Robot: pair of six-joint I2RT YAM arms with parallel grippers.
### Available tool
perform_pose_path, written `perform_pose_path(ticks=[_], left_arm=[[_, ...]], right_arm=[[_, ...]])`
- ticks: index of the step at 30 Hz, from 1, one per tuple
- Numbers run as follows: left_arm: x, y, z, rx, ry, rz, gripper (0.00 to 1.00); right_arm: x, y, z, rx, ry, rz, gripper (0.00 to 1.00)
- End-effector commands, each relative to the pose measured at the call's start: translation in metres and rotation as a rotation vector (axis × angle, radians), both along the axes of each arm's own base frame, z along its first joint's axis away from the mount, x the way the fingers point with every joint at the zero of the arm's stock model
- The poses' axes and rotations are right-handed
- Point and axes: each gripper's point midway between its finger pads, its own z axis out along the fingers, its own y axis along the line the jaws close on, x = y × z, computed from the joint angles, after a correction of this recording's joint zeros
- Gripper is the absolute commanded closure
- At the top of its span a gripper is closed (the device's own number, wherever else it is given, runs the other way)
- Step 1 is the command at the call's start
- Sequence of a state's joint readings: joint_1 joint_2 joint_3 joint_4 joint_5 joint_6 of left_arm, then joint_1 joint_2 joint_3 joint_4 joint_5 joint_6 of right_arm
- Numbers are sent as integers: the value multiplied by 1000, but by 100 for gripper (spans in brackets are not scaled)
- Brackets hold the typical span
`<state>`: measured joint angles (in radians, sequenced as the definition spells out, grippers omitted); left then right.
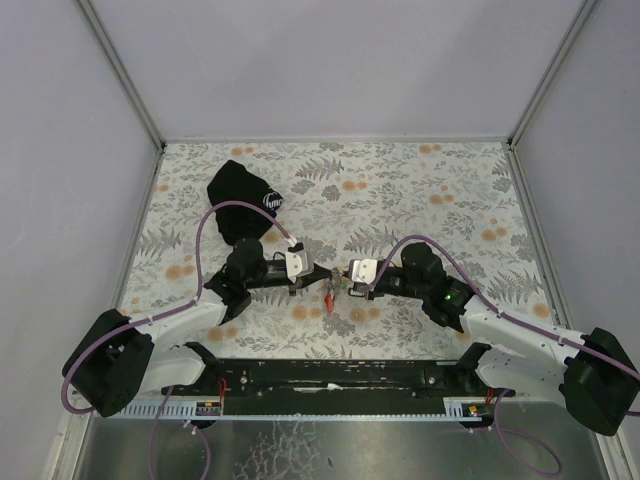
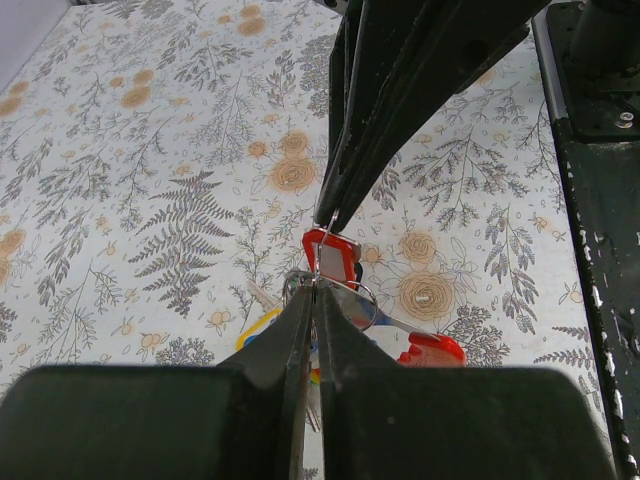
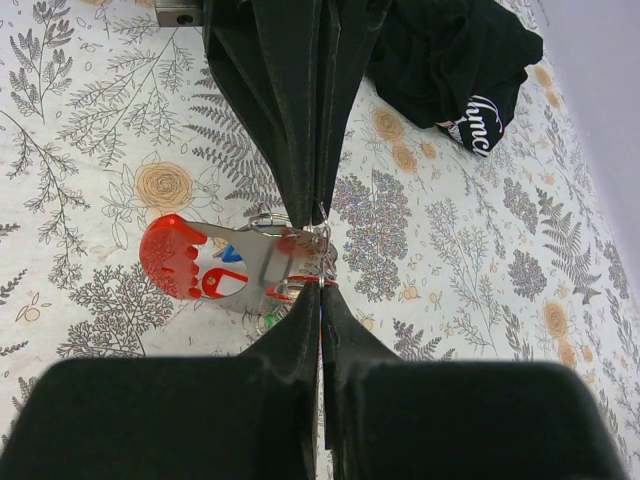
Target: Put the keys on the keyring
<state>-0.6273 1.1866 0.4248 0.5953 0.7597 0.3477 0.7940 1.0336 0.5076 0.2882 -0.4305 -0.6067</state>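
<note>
My two grippers meet tip to tip at the middle of the table, over the flowered cloth. The left gripper (image 1: 322,275) (image 2: 314,285) is shut on the rim of the metal keyring (image 2: 368,300). The right gripper (image 1: 345,277) (image 3: 322,285) is shut on a thin wire loop of the keys (image 1: 329,296). In the left wrist view that loop sits just above a red tag (image 2: 335,258). A yellow tag (image 2: 258,325) and a red foot-shaped fob (image 3: 170,255) hang from the bunch. My own fingers hide the rest of the bunch.
A black cloth pouch (image 1: 244,200) with a white logo lies at the back left, also in the right wrist view (image 3: 450,50). Grey walls enclose the table on three sides. The black base rail (image 1: 330,375) runs along the near edge.
</note>
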Motion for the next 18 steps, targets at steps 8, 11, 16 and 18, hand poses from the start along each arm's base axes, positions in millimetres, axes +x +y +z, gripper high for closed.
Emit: perform_pose_path(ticks=[8, 11, 16, 18], left_arm=[[5, -5, 13, -20, -44, -14, 100], [5, -5, 13, -19, -43, -17, 100], [4, -6, 12, -18, -40, -21, 100], [4, -6, 13, -19, -40, -23, 100]], right_arm=[[4, 12, 33, 67, -71, 26, 100], [3, 12, 33, 66, -67, 30, 100], [4, 12, 34, 68, -72, 28, 100], [4, 13, 34, 69, -72, 27, 100]])
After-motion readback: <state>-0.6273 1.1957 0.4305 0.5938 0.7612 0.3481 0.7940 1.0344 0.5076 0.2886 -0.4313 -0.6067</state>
